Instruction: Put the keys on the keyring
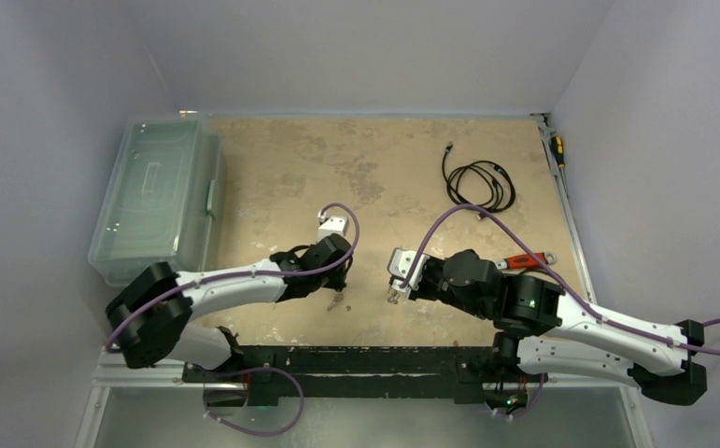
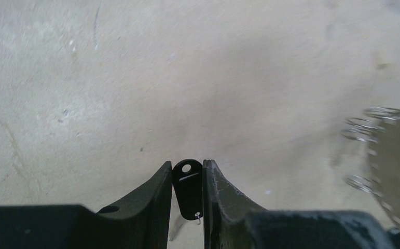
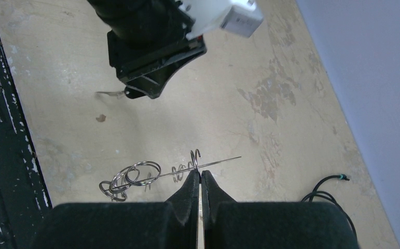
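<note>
Black-headed key (image 2: pixel 187 188): roughly flat between the fingers of the left hand (image 2: pixel 187 164); its head with the small hole fills the gap between them; near the front edge of the counter (image 1: pixel 384 168), left of centre
Left hand: pinching the black-headed key by its narrow edges; pointed down at the counter
Keyring (image 3: pixel 135 175): thin silvery wire with several loops bunched at one end; a straight length of wire crosses the tips of the right hand (image 3: pixel 200 174); it lies near the key but apart from it
Right hand: fingers pressed together, pinching the keyring's wire; faces the left hand across a small gap
Wrench (image 1: pixel 526 262): red-handled; lies just behind the right arm
Cable (image 1: pixel 479 182): black, coiled; far right part of the counter
Box (image 1: pixel 155 191): clear plastic, lidded; along the left edge
</note>
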### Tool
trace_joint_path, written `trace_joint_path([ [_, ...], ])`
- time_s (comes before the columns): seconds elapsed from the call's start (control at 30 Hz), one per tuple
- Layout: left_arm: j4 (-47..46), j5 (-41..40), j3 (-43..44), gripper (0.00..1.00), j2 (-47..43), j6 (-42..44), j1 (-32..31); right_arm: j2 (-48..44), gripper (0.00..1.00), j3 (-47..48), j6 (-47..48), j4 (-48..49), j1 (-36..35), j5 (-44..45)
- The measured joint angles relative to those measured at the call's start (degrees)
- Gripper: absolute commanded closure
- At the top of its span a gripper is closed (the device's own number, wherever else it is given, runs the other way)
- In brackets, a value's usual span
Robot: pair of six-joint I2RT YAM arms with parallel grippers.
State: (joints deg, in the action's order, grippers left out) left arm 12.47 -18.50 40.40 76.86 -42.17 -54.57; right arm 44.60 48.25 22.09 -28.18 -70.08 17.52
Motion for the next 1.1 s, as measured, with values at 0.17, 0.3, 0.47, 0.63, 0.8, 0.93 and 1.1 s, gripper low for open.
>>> trace_joint_path([
  [0.17,-3.3,3.8,-0.04,0.93,-10.64,1.55,-0.02,0.0,1.0,0.0,-0.02,0.0,0.0,0.09],
  [0.3,-6.95,4.42,-2.49,0.93,-16.87,2.78,-0.02,0.0,1.0,0.0,-0.02,0.0,0.0,0.68],
  [0.47,-8.55,4.0,-7.69,0.93,-15.32,2.82,-0.11,0.0,1.0,0.0,-0.02,0.0,0.0,1.03],
  [0.63,-8.59,3.78,-10.58,0.93,-9.46,2.58,-0.22,0.0,1.0,0.0,-0.02,0.0,0.0,1.03],
  [0.8,-8.59,3.78,-12.02,0.91,-7.26,2.32,-0.22,0.0,1.0,0.0,-0.04,0.0,0.0,1.03],
  [0.93,-8.87,3.72,-12.02,0.88,-6.86,2.32,-0.22,0.0,1.0,0.0,-0.04,0.0,0.0,1.01],
  [1.1,-9.16,3.15,-12.02,0.6,-5.95,2.34,-0.22,0.02,1.0,0.0,-0.07,0.0,0.0,1.01],
])
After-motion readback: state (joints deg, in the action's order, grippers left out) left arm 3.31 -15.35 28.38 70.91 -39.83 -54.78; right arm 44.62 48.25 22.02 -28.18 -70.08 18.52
